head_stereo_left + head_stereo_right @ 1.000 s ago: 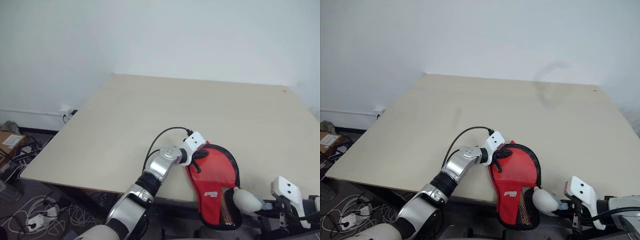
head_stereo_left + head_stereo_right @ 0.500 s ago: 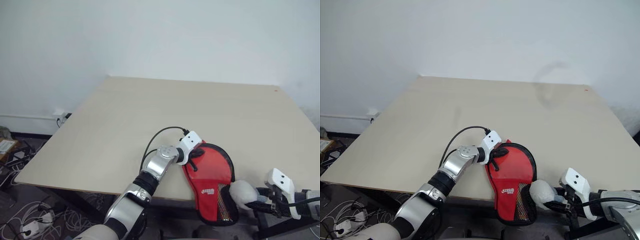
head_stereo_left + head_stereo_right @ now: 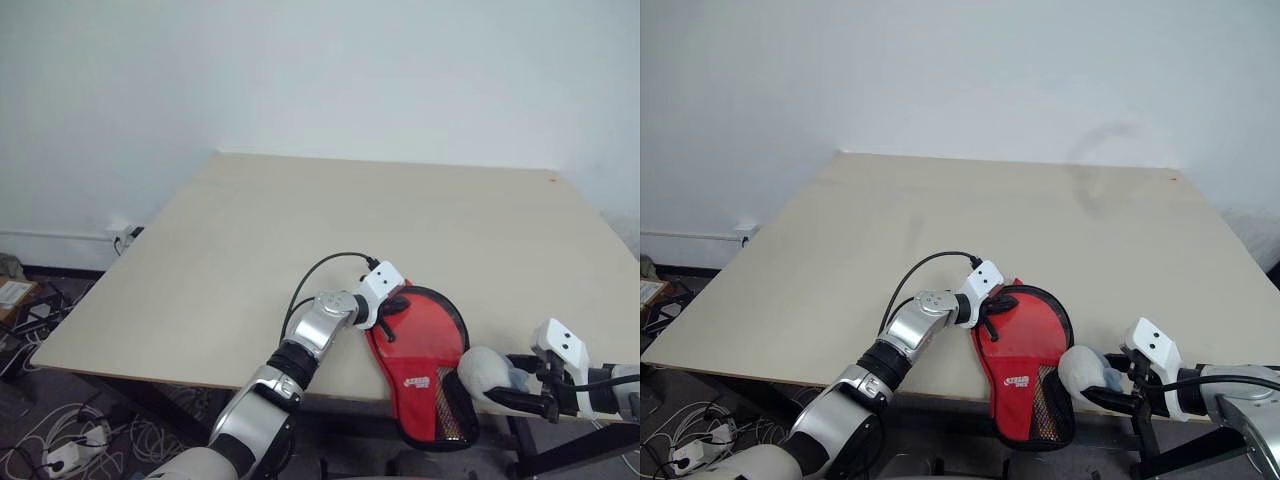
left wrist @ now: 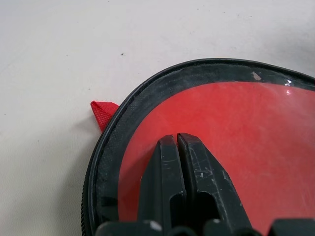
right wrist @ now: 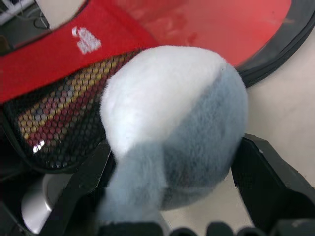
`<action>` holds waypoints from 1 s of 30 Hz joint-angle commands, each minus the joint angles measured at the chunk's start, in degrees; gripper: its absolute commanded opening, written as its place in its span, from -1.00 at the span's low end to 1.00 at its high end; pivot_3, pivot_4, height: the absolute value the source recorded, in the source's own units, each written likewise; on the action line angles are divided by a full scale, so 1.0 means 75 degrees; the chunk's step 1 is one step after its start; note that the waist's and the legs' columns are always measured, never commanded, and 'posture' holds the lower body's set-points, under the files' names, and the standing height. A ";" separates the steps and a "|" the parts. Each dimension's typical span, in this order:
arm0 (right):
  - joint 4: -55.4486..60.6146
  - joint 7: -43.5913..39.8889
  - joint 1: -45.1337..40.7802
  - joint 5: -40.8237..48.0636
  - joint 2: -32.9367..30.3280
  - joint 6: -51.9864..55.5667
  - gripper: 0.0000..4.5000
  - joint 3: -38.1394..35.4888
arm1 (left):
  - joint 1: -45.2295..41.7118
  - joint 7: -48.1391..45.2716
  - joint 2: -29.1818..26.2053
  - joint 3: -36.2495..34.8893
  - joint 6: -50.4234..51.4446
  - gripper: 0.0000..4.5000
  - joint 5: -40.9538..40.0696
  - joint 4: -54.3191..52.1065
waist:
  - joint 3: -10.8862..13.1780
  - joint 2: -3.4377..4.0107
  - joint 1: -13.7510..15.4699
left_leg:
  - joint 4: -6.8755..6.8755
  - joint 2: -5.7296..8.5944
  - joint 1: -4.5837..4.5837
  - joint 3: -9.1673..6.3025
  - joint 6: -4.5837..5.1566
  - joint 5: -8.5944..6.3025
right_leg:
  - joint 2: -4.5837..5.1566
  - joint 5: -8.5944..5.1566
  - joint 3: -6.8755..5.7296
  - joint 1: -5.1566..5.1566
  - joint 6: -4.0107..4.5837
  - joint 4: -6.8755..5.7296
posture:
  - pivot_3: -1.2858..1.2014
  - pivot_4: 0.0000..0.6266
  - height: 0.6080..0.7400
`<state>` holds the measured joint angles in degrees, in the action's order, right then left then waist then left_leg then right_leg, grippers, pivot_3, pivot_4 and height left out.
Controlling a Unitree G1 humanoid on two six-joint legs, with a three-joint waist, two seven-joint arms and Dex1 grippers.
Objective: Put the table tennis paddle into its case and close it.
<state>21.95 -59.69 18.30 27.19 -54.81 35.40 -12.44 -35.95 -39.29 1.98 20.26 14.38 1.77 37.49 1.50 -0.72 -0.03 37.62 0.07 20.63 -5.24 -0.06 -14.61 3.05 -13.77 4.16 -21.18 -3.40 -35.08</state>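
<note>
Fluffy white-and-grey plush ball (image 3: 487,372) at the near right edge of a beige table (image 3: 300,230), cables and power strip (image 3: 55,455) on floor

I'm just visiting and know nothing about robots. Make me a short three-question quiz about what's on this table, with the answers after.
1. True or false: the case lies wholly on the table.
2. Which end effector has its fingers pressed together on the case's clear panel?
A. left
B. right
3. What sits between the open fingers of the right end effector?

Key
1. False: its mesh end hangs past the near edge.
2. A, the left end effector.
3. A fluffy white and grey wad, beside the case's mesh patch; the fingers stand apart from it, so no grip shows.
</note>
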 commanded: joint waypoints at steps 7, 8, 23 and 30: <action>0.0017 -0.0020 -0.0498 0.0455 -0.0048 0.0241 0.97 -0.0574 | 0.0096 0.0001 -0.0068 0.0109 0.0134 -1.00 0.0235 0.0557 | 0.0000 0.0005 0.0009 | -0.0002 0.0003 0.0005 -0.0002 0.0002 0.0000 | 0.0001 0.0000 0.0000 -0.0004 0.0000 0.0000 | 0.03 -1.00 1.00; -0.0003 -0.0008 -0.0545 0.0398 -0.0046 0.0156 0.97 -0.0582 | 0.0083 0.0001 -0.0068 0.0105 0.0122 -1.00 0.0236 0.0575 | 0.0000 0.0005 0.0009 | -0.0002 0.0003 0.0005 -0.0002 0.0002 0.0000 | 0.0001 0.0000 0.0000 -0.0004 0.0000 0.0000 | 0.03 -1.00 1.00; -0.0090 0.0334 -0.1465 0.0389 0.0268 0.0273 0.97 -0.0102 | -0.0484 -0.0004 -0.0076 -0.0585 0.0019 -1.00 -0.0130 0.0886 | 0.0002 0.0015 -0.0004 | -0.0014 0.0003 0.0019 0.0007 0.0003 0.0000 | 0.0001 0.0001 0.0008 -0.0024 -0.0001 -0.0001 | 0.03 -1.00 1.00; -0.0010 0.0021 -0.1125 0.0364 0.0069 0.0197 0.97 -0.0121 | -0.0441 -0.0637 -0.0037 -0.0502 0.0025 -1.00 -0.0266 0.0516 | 0.0006 0.0020 -0.0004 | -0.0038 0.0013 0.0029 0.0007 0.0004 0.0000 | 0.0001 0.0010 0.0020 -0.0032 -0.0016 -0.0006 | 0.03 -1.00 1.00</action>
<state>20.92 -58.98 10.15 29.68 -53.18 37.65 -12.10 -39.41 -42.34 1.96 15.78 13.89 -0.04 42.21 1.54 -0.57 -0.06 37.31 0.18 20.84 -5.16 -0.03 -14.62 3.06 -13.70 4.35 -21.44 -3.52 -35.12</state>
